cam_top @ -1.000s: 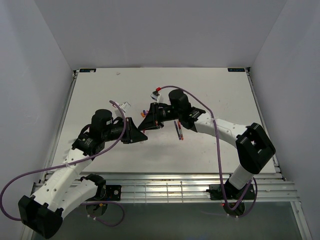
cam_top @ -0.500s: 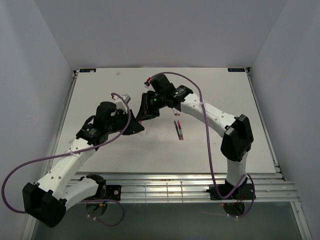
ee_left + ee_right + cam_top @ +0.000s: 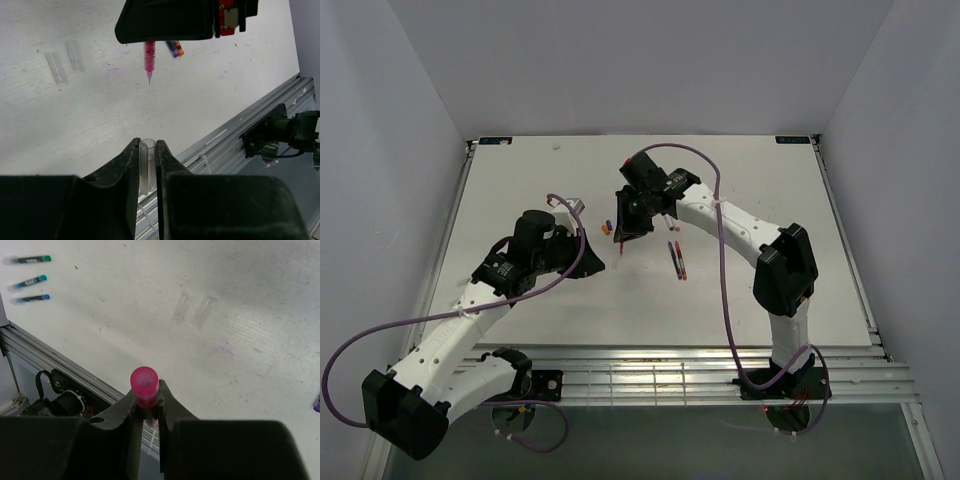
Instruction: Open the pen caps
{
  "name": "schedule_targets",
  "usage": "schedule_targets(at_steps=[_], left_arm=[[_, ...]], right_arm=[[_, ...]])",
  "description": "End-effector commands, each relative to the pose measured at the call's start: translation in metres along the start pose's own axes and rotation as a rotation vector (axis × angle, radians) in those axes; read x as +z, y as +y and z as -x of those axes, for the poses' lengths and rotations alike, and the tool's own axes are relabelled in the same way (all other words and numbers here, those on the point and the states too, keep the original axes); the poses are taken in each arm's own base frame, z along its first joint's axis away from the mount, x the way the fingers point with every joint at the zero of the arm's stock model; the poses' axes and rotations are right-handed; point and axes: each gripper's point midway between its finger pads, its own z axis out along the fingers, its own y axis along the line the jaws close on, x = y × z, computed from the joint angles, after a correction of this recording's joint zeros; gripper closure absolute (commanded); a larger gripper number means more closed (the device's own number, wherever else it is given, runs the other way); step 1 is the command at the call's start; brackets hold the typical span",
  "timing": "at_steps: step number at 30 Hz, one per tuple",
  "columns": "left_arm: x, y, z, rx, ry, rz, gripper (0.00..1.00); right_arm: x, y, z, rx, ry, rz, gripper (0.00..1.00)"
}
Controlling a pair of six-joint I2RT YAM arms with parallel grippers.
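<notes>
**Clear plastic pen cap (image 3: pixel 146 167) and thin pink pen barrel (image 3: pixel 149 59) held apart**

At the lower middle of the left wrist view, the clear plastic pen cap, a short see-through tube, stands upright. The left arm's fingers (image 3: pixel 126 167) are clamped on its sides. The thin pink pen barrel hangs at the top middle of the same view with its bare tip pointing down, well above the cap and not touching it. The right arm's fingers (image 3: pixel 123 412) are closed tight on the barrel. In the right wrist view its round pink end shows between them at the lower middle.

Two more clear plastic caps (image 3: pixel 56 67) lie side by side, not touching, on the white desk (image 3: pixel 75 115) at the upper left of the left wrist view. A small orange and purple piece (image 3: pixel 175 48) lies on the desk just right of the pink barrel, too small to tell what it is. Three dark pens with green and blue ends (image 3: pixel 30 281) lie in a row at the upper left of the right wrist view.

In the top view both pairs of fingers sit near each other, slightly left of the desk's middle, with a gap between them.
</notes>
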Motion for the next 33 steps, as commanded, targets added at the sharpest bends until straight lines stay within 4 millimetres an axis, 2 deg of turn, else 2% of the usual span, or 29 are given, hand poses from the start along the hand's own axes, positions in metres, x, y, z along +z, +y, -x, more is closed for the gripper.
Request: schedule_targets(at_steps=[1, 2, 3, 5, 6, 8, 9, 10, 11, 14, 19, 25, 30, 33], left_arm=[[-0.001, -0.005, -0.001, 0.014, -0.008, -0.039, 1.0], [0.003, 0.001, -0.003, 0.012, 0.006, -0.013, 1.0], [0.004, 0.003, -0.005, 0.013, 0.013, -0.001, 1.0], [0.007, 0.009, -0.005, 0.007, 0.014, 0.028, 1.0], [0.011, 0.018, -0.004, 0.001, 0.01, 0.068, 1.0], [0.017, 0.025, -0.002, -0.008, 0.005, 0.107, 1.0], [0.022, 0.034, -0.002, -0.015, 0.013, 0.147, 1.0], [0.026, 0.038, -0.002, -0.016, 0.02, 0.161, 1.0], [0.03, 0.041, -0.004, -0.009, 0.032, 0.169, 1.0], [0.047, 0.051, -0.014, 0.006, 0.093, 0.182, 1.0], [0.07, 0.07, -0.021, 0.018, 0.132, 0.204, 1.0], [0.08, 0.092, -0.011, -0.023, 0.099, 0.202, 1.0], [0.09, 0.112, -0.01, -0.055, 0.135, 0.201, 1.0], [0.096, 0.117, -0.013, -0.069, 0.153, 0.187, 0.99]], right_arm=[[-0.02, 0.0, 0.006, -0.02, -0.005, 0.107, 0.92], [-0.022, -0.012, 0.009, -0.005, 0.0, 0.109, 0.92], [-0.023, -0.025, 0.0, 0.002, 0.012, 0.092, 0.92], [-0.027, -0.041, -0.002, -0.009, 0.002, 0.082, 0.92], [-0.032, -0.058, -0.009, 0.013, 0.011, 0.069, 0.92], [-0.036, -0.077, -0.015, 0.028, 0.02, 0.047, 0.92], [-0.042, -0.087, -0.014, 0.045, 0.013, 0.043, 0.92], [-0.04, -0.1, -0.025, 0.047, 0.039, 0.029, 0.92], [-0.042, -0.111, -0.025, 0.059, 0.039, 0.018, 0.92], [-0.045, -0.134, -0.04, 0.06, 0.071, -0.029, 0.92], [-0.042, -0.165, -0.058, 0.053, 0.145, -0.13, 0.92], [-0.036, -0.19, -0.061, 0.075, 0.179, -0.176, 0.92], [-0.028, -0.208, -0.056, 0.106, 0.2, -0.189, 0.92], [-0.022, -0.217, -0.055, 0.112, 0.216, -0.199, 0.92]])
